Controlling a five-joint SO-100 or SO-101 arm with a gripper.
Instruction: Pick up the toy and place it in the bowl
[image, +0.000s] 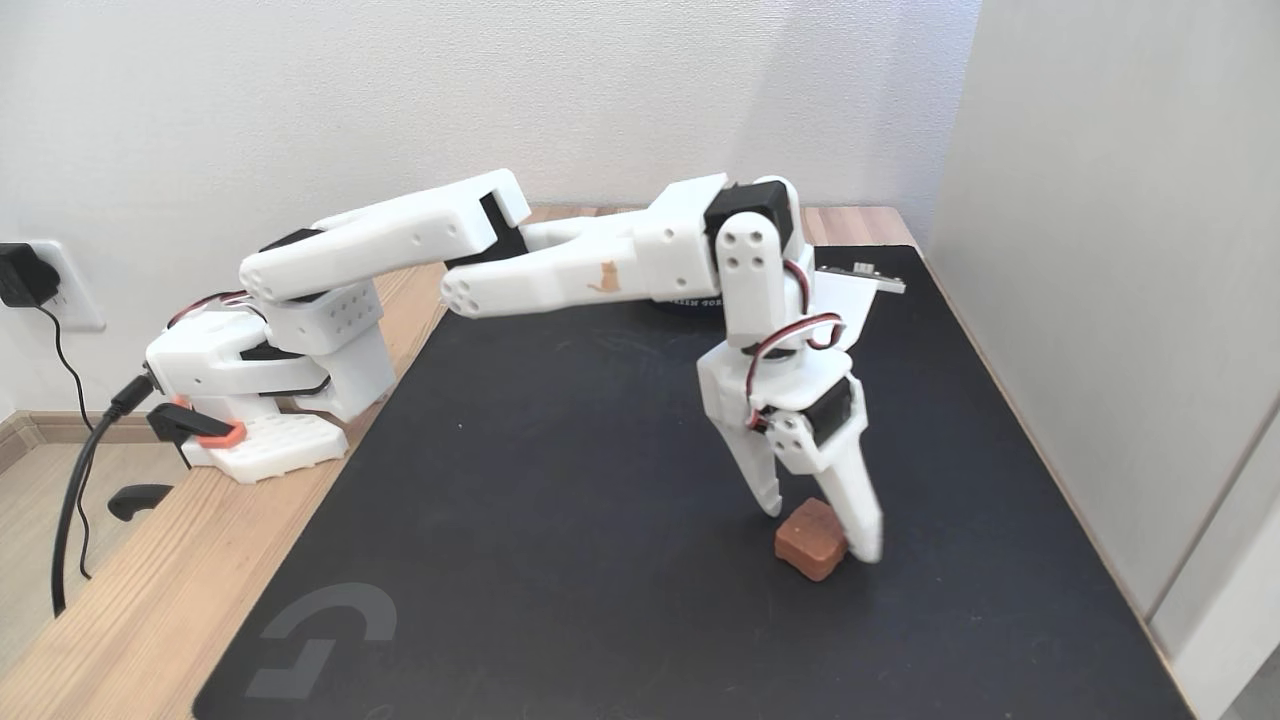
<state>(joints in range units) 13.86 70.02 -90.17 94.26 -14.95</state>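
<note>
The toy (806, 550), a small reddish-brown block with a bumpy top, lies on the black mat at the right front. My white gripper (818, 530) points down over it, open, with one finger on each side of the block. The right fingertip (866, 545) is at the toy's right edge and slightly blurred; the left fingertip sits just behind its upper left corner. Only a dark sliver of the bowl (690, 301) with white lettering shows at the back, under the forearm; the rest is hidden by the arm.
The black mat (560, 520) covers most of the wooden table (130, 610). The arm's base (265, 400) stands at the left with cables running off the table edge. A grey wall panel (1110, 300) borders the mat's right side.
</note>
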